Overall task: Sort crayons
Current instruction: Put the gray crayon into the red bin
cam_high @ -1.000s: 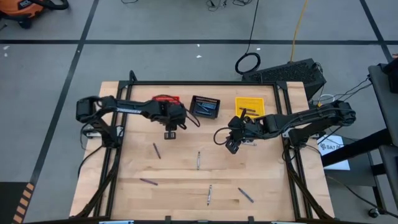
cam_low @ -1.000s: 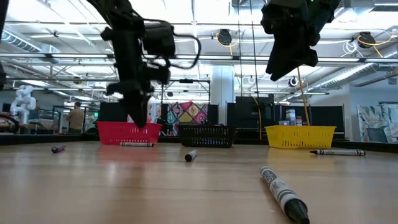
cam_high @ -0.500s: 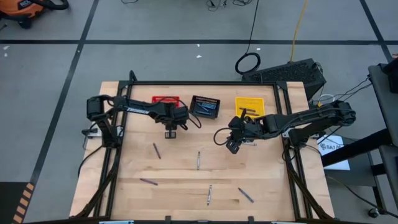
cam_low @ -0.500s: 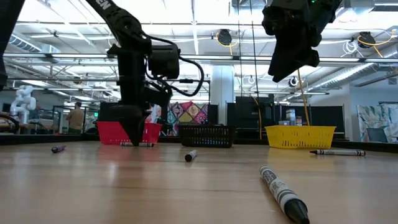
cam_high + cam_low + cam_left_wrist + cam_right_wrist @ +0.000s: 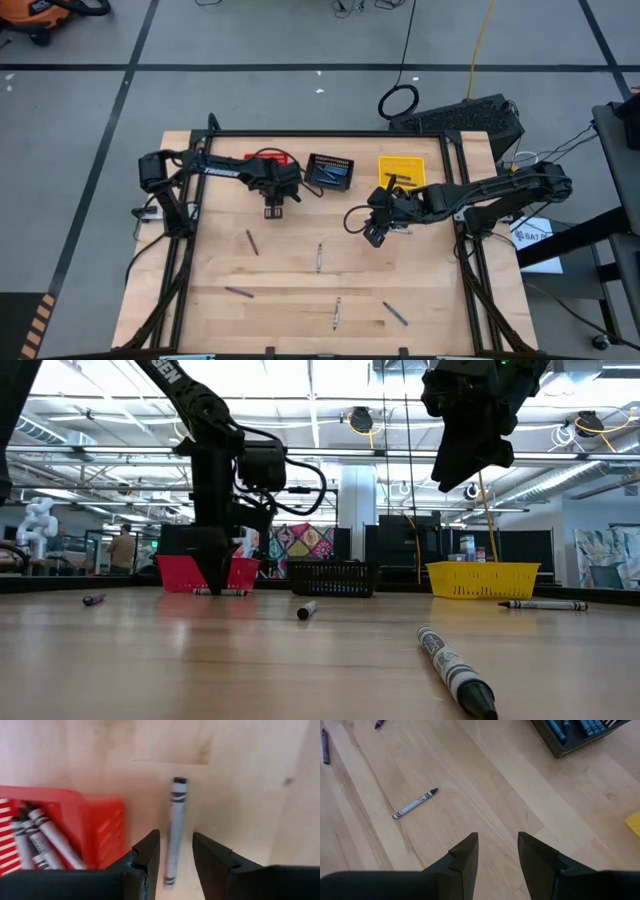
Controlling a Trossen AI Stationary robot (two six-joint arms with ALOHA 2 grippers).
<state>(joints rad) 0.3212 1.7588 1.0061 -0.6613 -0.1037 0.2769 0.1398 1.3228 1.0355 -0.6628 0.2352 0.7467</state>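
Because the grey crayon (image 5: 172, 830) beside the red basket (image 5: 102, 827) is light, stiff and rolls, the left gripper (image 5: 174, 851), jaws parted and empty, should pinch mid-length; the right gripper (image 5: 496, 851) hovers, jaws apart.

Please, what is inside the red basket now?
The left wrist view shows several grey crayons lying inside the red basket. The picture's edge and the left gripper cover the rest of the basket, so a full count is not possible.

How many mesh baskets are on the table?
3, in a row along the far edge: the red basket at the left, the black basket in the middle, the yellow basket at the right.
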